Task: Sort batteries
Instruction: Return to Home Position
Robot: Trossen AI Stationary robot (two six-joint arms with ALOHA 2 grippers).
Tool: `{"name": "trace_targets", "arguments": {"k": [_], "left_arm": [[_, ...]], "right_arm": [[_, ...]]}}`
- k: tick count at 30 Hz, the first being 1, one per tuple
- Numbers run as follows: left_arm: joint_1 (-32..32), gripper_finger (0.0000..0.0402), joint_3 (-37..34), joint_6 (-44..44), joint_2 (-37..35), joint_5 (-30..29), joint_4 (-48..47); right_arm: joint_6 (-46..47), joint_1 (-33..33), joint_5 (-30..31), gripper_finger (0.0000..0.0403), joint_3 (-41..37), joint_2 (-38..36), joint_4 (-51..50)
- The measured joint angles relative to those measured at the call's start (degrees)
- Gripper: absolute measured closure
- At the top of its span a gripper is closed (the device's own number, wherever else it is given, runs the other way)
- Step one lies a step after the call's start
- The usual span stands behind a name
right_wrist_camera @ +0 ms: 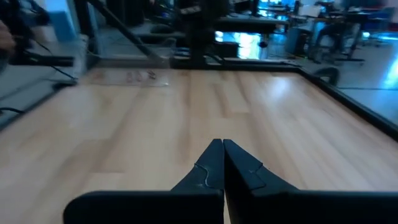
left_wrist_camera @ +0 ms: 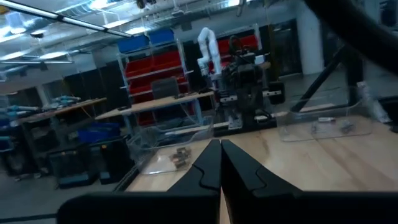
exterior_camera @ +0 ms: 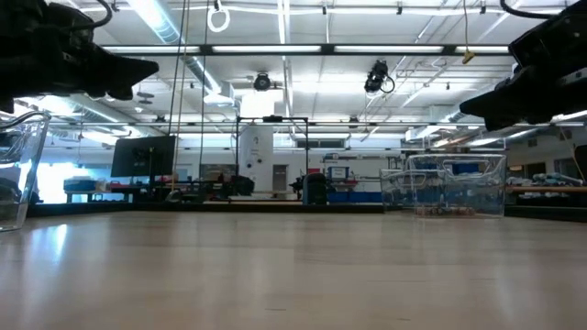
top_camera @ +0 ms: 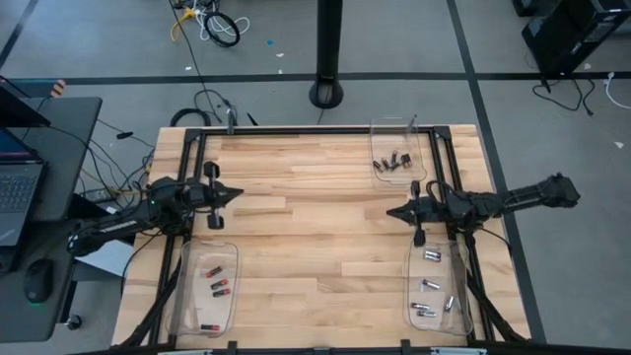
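Observation:
The batteries lie in three clear trays. Red-banded cells point(top_camera: 218, 286) rest in the near left tray point(top_camera: 205, 289). Silvery cells point(top_camera: 431, 288) lie in the near right tray point(top_camera: 440, 286). Black cells point(top_camera: 393, 161) lie in the far right tray point(top_camera: 400, 150). My left gripper point(top_camera: 238, 195) hovers shut above the table's left part, beyond the near left tray. My right gripper point(top_camera: 389, 213) hovers shut above the right part, between the two right trays. Both point toward the table's middle and hold nothing.
The wooden tabletop point(top_camera: 315, 227) between the grippers is bare. A black frame point(top_camera: 315, 130) runs along the table's edges. A desk with a laptop point(top_camera: 20, 182) stands off the left side. A stand's post point(top_camera: 326, 59) rises beyond the far edge.

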Motion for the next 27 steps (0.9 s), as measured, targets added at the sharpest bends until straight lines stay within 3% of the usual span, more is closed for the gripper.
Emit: {"name": "trace_targets", "arguments": {"k": [4,12,22,27], "left_arm": [[0.01,0.0391,1.46,0.89,-0.01,-2.42,-2.74],[-0.01,0.0391,2.82,1.9,-0.02,-2.62,-4.68],[-0.01,0.0391,2.84,1.6,-0.02,0.24,-0.38],[-0.01,0.0391,2.86,2.4,0.0,-0.53,-3.41]], "right_arm": [[-0.42,-0.39,6.49,0.0398,0.0,-1.96,-3.9],[-3.15,1.37,6.52,0.0397,0.02,-6.18,-3.74],[-2.46,-15.86,-19.34,0.0398,0.07,-9.88,-5.23],[-6.3,-18.37,-18.9,0.0398,0.07,-9.75,-5.39]]}}
